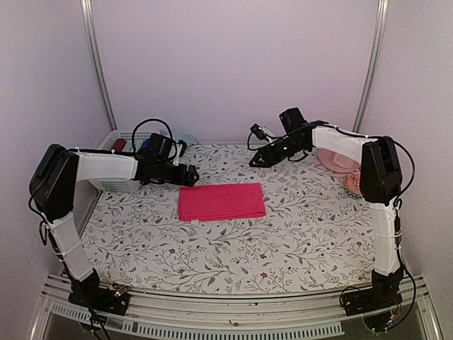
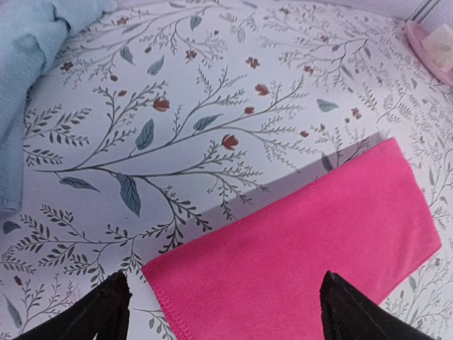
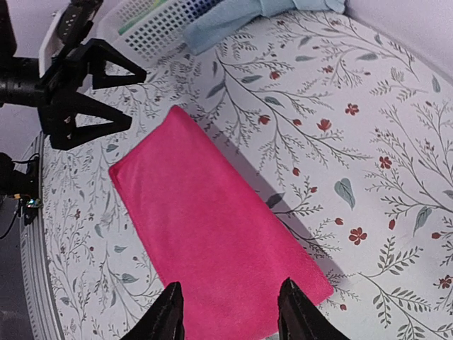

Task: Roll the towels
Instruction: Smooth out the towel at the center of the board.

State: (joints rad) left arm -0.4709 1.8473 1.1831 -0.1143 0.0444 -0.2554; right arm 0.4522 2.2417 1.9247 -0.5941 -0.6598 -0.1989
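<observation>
Pink terry cloth, the pink towel [image 1: 221,202], lies flat as a neat rectangle near the middle of the table, its long sides running left to right. It rests on a white tablecloth [image 1: 283,234] printed with grey branches and small red flowers. One long edge shows a stitched hem in the left wrist view [image 2: 304,255].

The left gripper [image 1: 190,175] hovers above the table just beside the towel's far left corner. Its black fingers are spread wide with nothing between them, which is plain from the right wrist camera [image 3: 138,97]. No fingertip touches the cloth.

The right gripper [image 1: 256,161] hangs in the air beyond the towel's far right corner, apart from it. Its jaws are partly spread and empty [image 3: 230,287], with the pink towel [image 3: 212,241] lying below them.

The pale blue towel [image 3: 241,18] lies crumpled at the far left of the table, just beside a white lattice basket [image 1: 106,184] and well apart from the pink one. A pink dish [image 1: 336,161] stands at the far right, behind the right arm.

Small dark marks on a white plate [image 3: 60,32] on the left wrist are too blurred to read.
</observation>
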